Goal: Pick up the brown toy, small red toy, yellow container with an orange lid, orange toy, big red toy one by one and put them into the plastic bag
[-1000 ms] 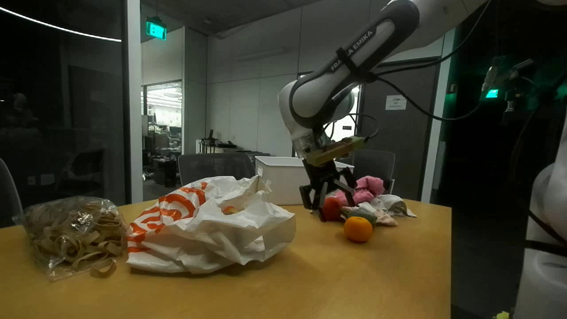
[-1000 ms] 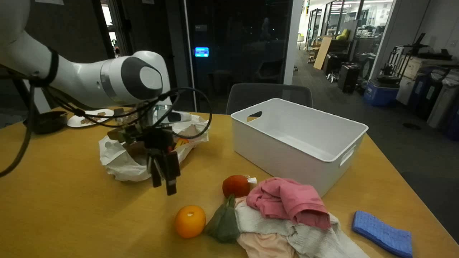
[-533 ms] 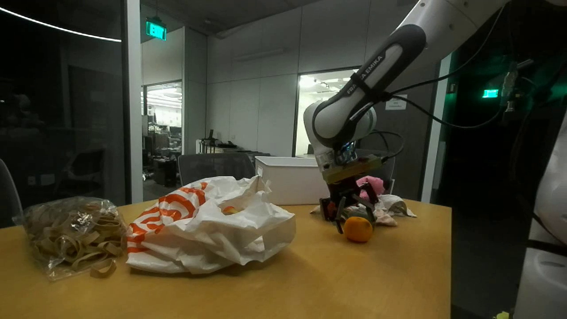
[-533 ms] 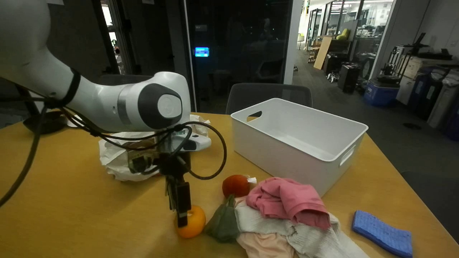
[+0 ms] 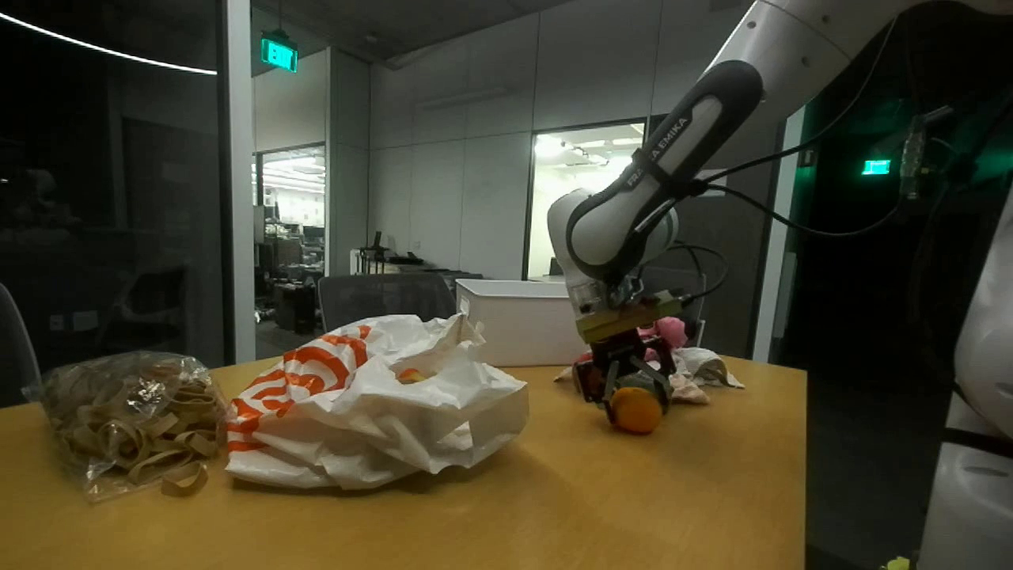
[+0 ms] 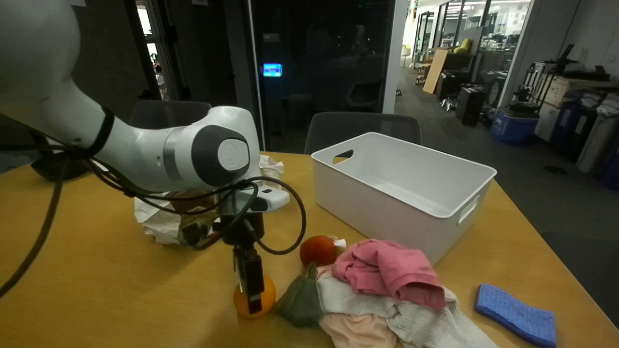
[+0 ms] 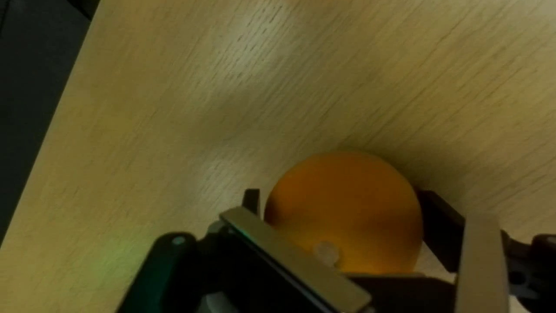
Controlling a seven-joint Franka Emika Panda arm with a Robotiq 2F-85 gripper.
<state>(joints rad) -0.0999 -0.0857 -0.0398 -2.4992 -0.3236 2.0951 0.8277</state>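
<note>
Between the gripper's [image 7: 341, 202] fingers, the orange toy [image 5: 638, 412] (red toy [image 6: 317, 250] nearby).

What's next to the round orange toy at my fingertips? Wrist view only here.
Observer: In an exterior view, a bunched grey-green cloth lies close beside the round orange toy; can't tell if they touch.
Operator: Anything else out to pick?
Observer: Yes, a round red toy on the wood-grain table, near the crumpled pink cloth.
Operator: Drop point?
Observer: In an exterior view, the white plastic bag with orange print lies on the table, left of the orange toy as that camera sees it.
</note>
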